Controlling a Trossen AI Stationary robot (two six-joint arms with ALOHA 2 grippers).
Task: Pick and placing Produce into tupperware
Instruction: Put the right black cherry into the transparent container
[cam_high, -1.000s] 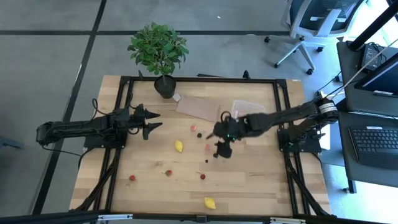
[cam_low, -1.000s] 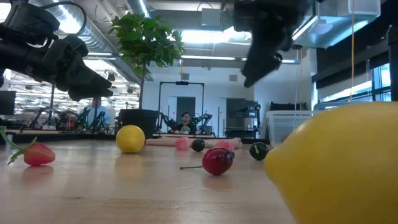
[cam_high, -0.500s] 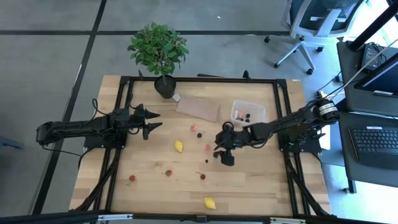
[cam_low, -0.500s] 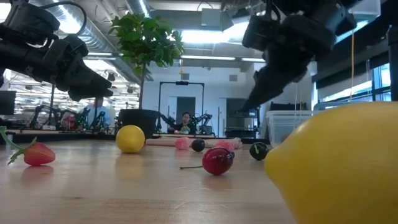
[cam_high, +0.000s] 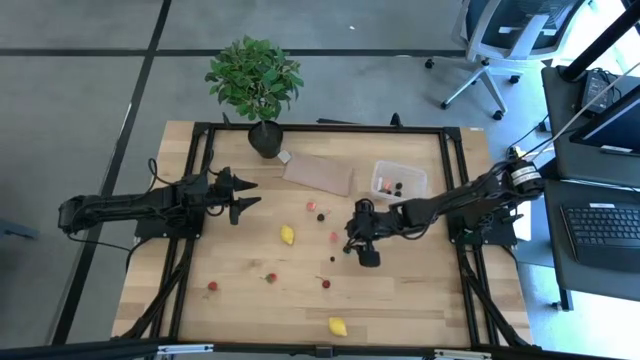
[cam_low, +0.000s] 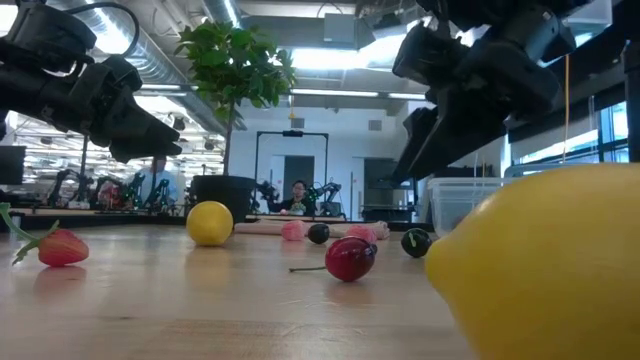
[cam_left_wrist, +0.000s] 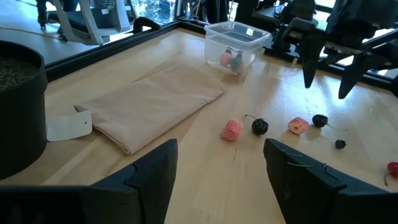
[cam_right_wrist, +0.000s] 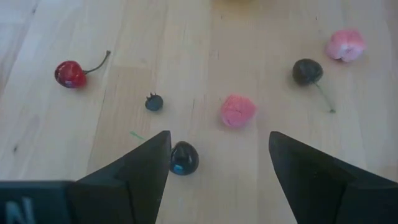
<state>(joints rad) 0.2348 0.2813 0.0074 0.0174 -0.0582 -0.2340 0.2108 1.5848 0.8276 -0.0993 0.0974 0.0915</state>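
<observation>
The produce lies scattered on the wooden table: a yellow lemon (cam_high: 288, 235), a second lemon (cam_high: 338, 326) near the near edge, red berries (cam_high: 270, 277), and pink and dark pieces. The clear tupperware (cam_high: 398, 180) stands on the table's far right part with a few pieces inside. My right gripper (cam_high: 355, 248) hangs open just above the table's middle; in its wrist view a dark cherry-like piece (cam_right_wrist: 184, 158) and a pink berry (cam_right_wrist: 238, 111) lie ahead of its open fingers (cam_right_wrist: 219, 140). My left gripper (cam_high: 245, 195) waits open at the left, above the table.
A flat brown sheet (cam_high: 318, 173) lies on the far side beside the tupperware. A potted plant (cam_high: 255, 85) stands at the far edge. In the low view a lemon (cam_low: 540, 270) fills the near right, with a red cherry (cam_low: 350, 258) behind it.
My right arm has swung toward the near edge, uncovering the tupperware, and its gripper has come down lower over the pieces at the table's middle, tipping as it came. It has stayed open. The produce has kept its place.
</observation>
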